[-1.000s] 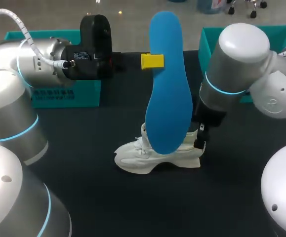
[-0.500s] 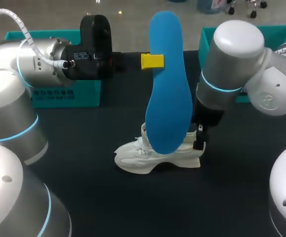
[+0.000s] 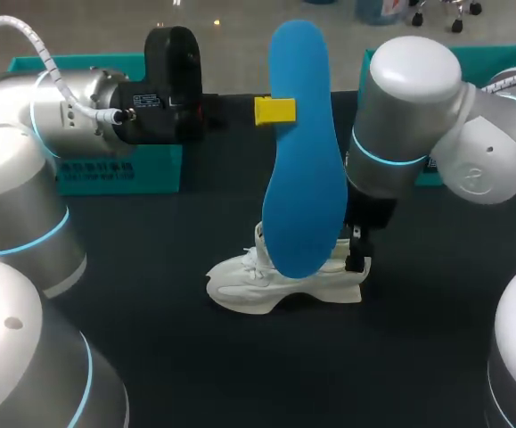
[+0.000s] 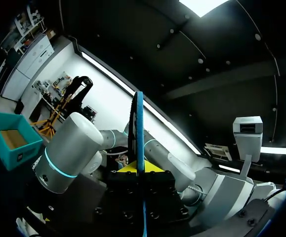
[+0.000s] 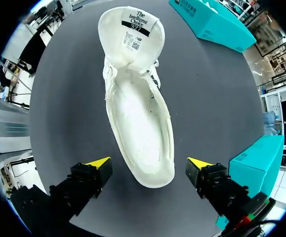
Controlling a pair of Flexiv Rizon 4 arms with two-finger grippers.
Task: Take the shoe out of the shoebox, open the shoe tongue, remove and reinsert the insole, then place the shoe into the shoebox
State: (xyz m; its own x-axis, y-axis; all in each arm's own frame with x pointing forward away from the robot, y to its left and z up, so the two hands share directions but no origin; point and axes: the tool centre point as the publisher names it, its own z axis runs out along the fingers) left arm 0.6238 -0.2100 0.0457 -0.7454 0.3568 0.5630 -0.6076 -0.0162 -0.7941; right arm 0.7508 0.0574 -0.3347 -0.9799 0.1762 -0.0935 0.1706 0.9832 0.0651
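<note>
L gripper looks clamped on blue insole, held edge-on betw. its fingers; R gripper fingers apart either side of white shoe, tongue folded open ahead of them: steady shoe w/ R, feed insole toe-first, slowly.

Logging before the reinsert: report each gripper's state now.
Left gripper: shut on the insole.
Right gripper: open, with the heel of the shoe between its fingers, untouched.
</note>
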